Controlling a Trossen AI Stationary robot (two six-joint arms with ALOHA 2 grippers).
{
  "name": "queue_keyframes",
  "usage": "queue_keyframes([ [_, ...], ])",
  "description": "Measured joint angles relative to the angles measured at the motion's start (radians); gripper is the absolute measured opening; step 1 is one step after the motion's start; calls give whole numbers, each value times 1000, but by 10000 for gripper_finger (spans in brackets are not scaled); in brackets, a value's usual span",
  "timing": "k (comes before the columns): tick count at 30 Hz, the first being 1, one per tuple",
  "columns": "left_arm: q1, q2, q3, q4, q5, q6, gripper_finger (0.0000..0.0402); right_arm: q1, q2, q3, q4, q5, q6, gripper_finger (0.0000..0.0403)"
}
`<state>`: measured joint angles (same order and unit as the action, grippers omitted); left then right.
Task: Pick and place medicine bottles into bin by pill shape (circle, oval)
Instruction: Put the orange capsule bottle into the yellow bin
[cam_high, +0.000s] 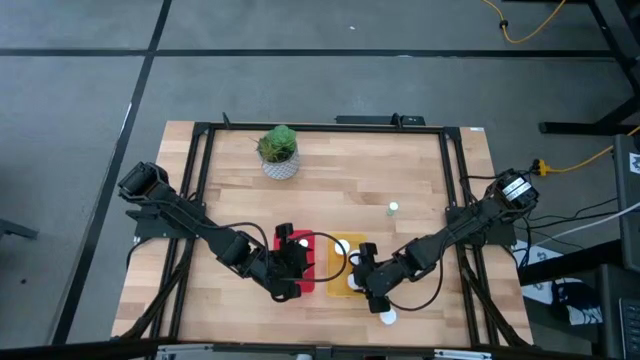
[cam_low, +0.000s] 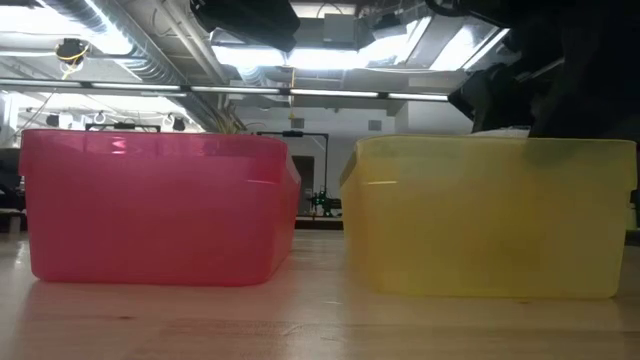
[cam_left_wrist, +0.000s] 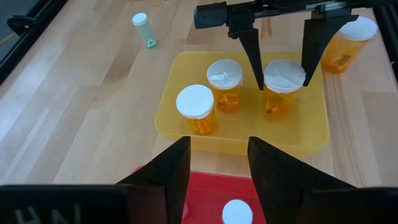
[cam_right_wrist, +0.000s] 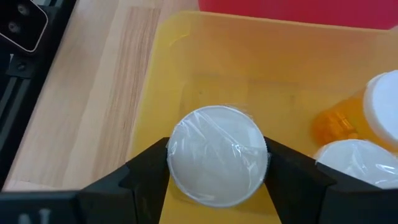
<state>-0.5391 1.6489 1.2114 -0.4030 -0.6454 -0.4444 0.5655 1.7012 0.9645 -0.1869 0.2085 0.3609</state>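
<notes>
While the left claw (cam_high: 291, 262) waits over the red bin (cam_high: 297, 285) with its fingers spread and nothing between them, the step in hand looks like a drop-off on the other side. One white-capped bottle (cam_left_wrist: 237, 213) already stands in the red bin beneath it. The left arm reaches in low from the desk's 9 o'clock edge, elbow bent, its wrist pointed across toward the yellow bin (cam_left_wrist: 314, 140).

In that yellow bin stand two orange bottles (cam_left_wrist: 224, 85), side by side and clear of the claws. Next to them, the right claw (cam_right_wrist: 216, 163) is closed on a third bottle (cam_right_wrist: 217, 163), its fingers pressing the wrapped white cap from both sides, with the bottle down inside the bin near one wall. My judgement is that the placing is nearly done: the next move calls for the fingers to part, then a straight lift so they clear the cap without tipping it into its neighbours.

The right arm comes in from the desk's 3 o'clock edge, stretched low and angled down into the bin.

Two bottles remain outside: an orange one (cam_left_wrist: 345, 46) just beyond the yellow bin, at about 5 o'clock on the desk (cam_high: 340, 170), and a small pale green one (cam_high: 393, 208) standing alone toward 2 o'clock of the bins. A potted plant (cam_high: 279, 150) sits at 11 o'clock, well apart.
</notes>
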Motion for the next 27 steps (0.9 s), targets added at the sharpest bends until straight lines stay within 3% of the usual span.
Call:
queue_keyframes([
  [10,0,0,0,0,0,0,153,0,0,52,-20,-1,-6,237],
  [16,0,0,0,0,0,0,153,-1,0,50,-65,30,74,239],
  [27,0,0,0,0,0,0,153,-1,0,45,-68,22,46,307],
])
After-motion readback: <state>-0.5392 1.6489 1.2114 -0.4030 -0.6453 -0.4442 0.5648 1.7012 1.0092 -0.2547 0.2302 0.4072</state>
